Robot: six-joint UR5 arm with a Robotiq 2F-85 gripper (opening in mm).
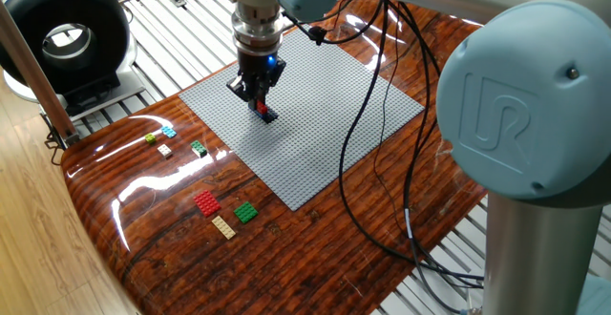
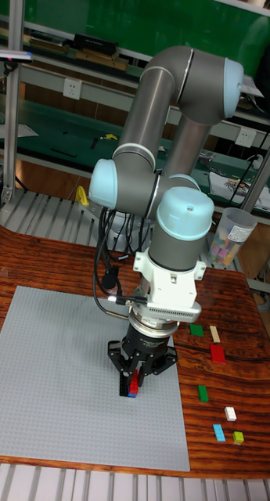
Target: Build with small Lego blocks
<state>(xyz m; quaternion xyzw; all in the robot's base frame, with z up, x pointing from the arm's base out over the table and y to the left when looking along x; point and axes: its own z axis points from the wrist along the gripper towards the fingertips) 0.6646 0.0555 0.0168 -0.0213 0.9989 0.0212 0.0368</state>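
My gripper (image 1: 257, 99) points straight down over the left part of the grey baseplate (image 1: 325, 124), its fingers shut on a small red brick (image 1: 260, 108). Right under it a dark blue brick (image 1: 269, 115) sits on the plate. The tall fixed view shows the same: gripper (image 2: 133, 381), red brick (image 2: 132, 385), blue brick (image 2: 131, 394). Whether the red brick is pressed onto the blue one is hidden by the fingers. Loose Lego blocks lie on the wood beside the plate: red (image 1: 206, 202), green (image 1: 245, 212), tan (image 1: 223, 226), a dark green one (image 1: 198, 147), white (image 1: 164, 150), yellow-green (image 1: 150, 138), light blue (image 1: 168, 131).
A black ring-shaped device (image 1: 63, 34) stands at the back left by a wooden post (image 1: 38, 76). Black cables (image 1: 377, 177) trail across the baseplate's right side. The arm's large base (image 1: 525, 134) fills the right. A clear cup (image 2: 228, 235) stands on the metal slats behind the loose blocks.
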